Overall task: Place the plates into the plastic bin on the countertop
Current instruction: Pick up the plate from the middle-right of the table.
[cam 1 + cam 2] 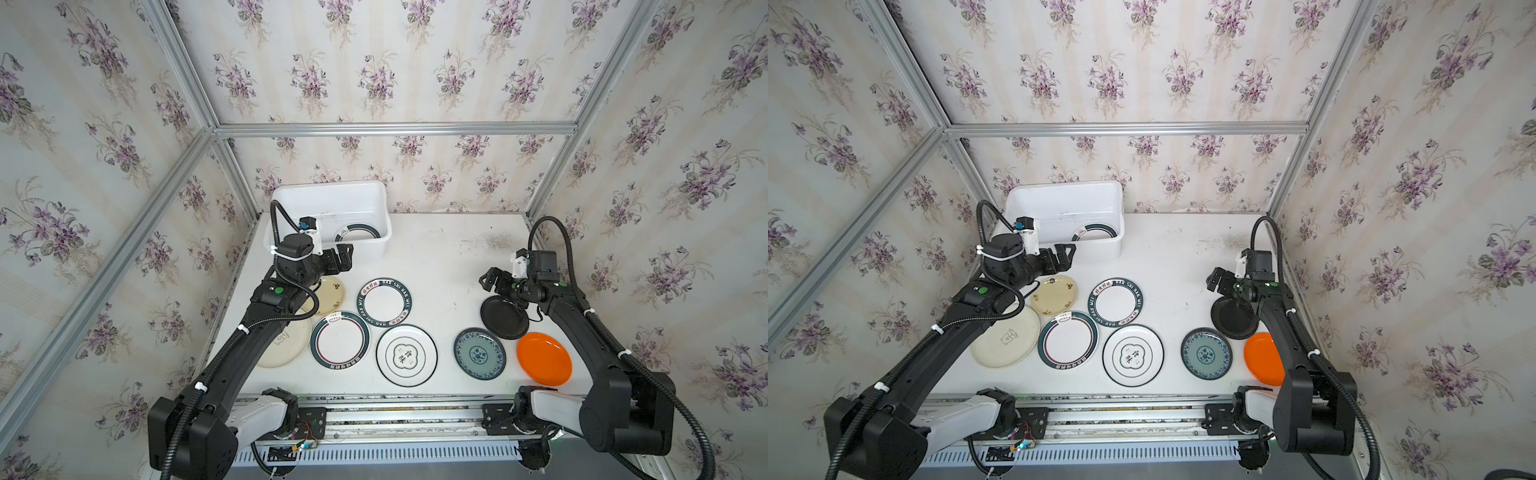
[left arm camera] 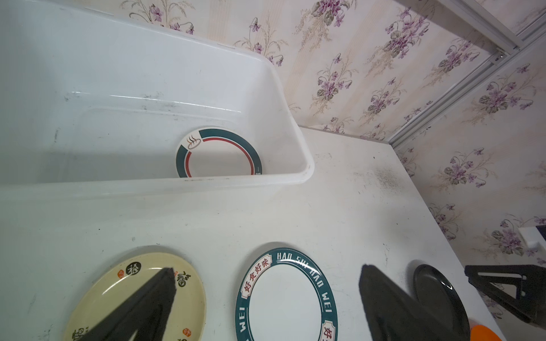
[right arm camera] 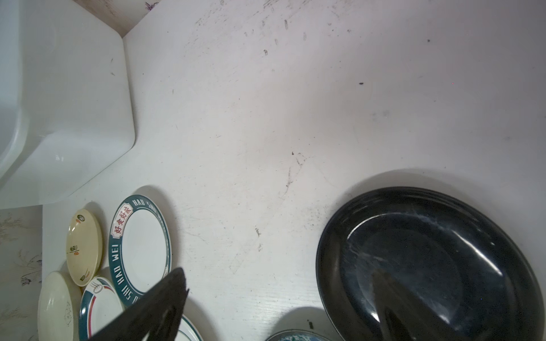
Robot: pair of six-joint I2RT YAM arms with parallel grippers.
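Because the countertop is only a staging place and every plate belongs in the plastic bin, I take that bin as my marker. One green-banded plate lies flat inside it. Eight more lie flat and spread out in front of it, which I judge leaves their rims free to grab. My left claw hangs just before the bin's near wall, jaws wide and empty. My right claw, well away from the bin over the black plate, is equally wide and holds nothing.
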